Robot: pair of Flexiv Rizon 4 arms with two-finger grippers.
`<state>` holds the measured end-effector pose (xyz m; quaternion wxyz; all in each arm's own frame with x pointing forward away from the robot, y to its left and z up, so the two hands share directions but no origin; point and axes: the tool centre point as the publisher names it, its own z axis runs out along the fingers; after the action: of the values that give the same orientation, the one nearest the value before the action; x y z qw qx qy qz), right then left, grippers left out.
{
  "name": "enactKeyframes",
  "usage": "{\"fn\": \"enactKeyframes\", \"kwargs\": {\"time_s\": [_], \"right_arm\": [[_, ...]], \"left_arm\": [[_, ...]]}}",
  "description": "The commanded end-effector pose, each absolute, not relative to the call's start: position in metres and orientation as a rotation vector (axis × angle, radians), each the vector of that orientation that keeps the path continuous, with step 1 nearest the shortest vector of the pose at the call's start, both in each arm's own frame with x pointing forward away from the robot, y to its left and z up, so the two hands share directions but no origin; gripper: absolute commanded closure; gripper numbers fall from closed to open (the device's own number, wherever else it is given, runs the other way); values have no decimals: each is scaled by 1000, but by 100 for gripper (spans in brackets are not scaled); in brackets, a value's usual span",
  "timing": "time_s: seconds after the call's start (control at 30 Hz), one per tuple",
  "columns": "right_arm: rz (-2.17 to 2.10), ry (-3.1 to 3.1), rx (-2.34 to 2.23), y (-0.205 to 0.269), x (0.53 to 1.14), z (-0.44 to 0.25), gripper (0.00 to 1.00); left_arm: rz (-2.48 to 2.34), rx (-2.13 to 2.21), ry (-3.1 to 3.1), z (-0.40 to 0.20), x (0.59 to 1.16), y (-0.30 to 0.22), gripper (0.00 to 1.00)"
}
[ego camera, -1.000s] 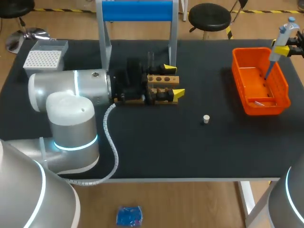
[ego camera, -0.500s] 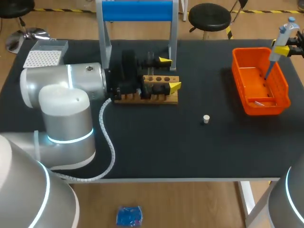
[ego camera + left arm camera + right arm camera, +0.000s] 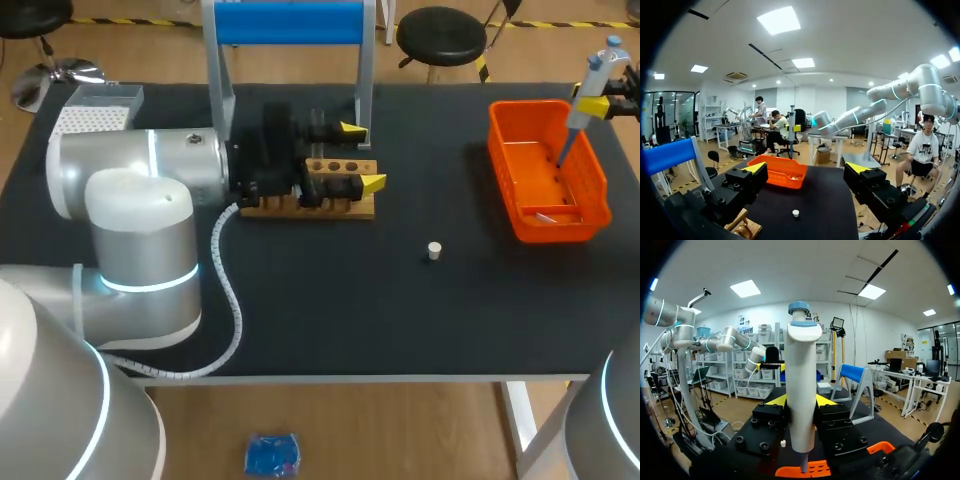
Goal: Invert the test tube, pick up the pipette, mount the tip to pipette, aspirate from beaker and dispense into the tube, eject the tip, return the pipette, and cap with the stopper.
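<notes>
In the head view my left gripper [image 3: 362,157] stands open at the right end of the wooden tube rack [image 3: 338,166], one yellow tip behind the rack and one in front. Its own camera shows the open left gripper [image 3: 807,168] holding nothing, with a corner of the wooden rack [image 3: 746,228] under one finger. My right gripper [image 3: 597,104] is shut on the white and blue pipette [image 3: 588,88], upright above the orange bin [image 3: 592,190]. The right wrist view has the pipette [image 3: 802,385] clamped in the right gripper [image 3: 801,402]. The white stopper [image 3: 434,250] lies on the black mat. I cannot make out the tube or beaker.
A white tip box [image 3: 92,122] stands at the back left corner. A blue-topped metal frame [image 3: 290,22] rises behind the rack. My left arm's big elbow [image 3: 140,220] covers the left part of the table. The orange bin [image 3: 782,172] holds something small.
My left arm's elbow swung back and to the left, and its gripper shifted a little toward the table's far side at the rack. The right arm and pipette kept still.
</notes>
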<state>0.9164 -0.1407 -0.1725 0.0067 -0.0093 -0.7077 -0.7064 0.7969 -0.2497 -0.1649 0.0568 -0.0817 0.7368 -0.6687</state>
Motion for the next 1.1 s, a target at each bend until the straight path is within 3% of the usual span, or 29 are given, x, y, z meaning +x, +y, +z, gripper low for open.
{"fn": "enactKeyframes", "kwargs": {"time_s": [0.03,0.6,1.1], "right_arm": [[-2206,-2214,-26,-142,917,-172,100],[-2208,-2221,-10,-133,900,-161,100],[-2076,-2312,130,-25,853,-152,100]], "left_arm": [[-2025,-251,2232,-165,797,-252,0],[-2025,-251,2232,-165,797,-252,0],[-2025,-251,2232,-165,797,-252,0]]}}
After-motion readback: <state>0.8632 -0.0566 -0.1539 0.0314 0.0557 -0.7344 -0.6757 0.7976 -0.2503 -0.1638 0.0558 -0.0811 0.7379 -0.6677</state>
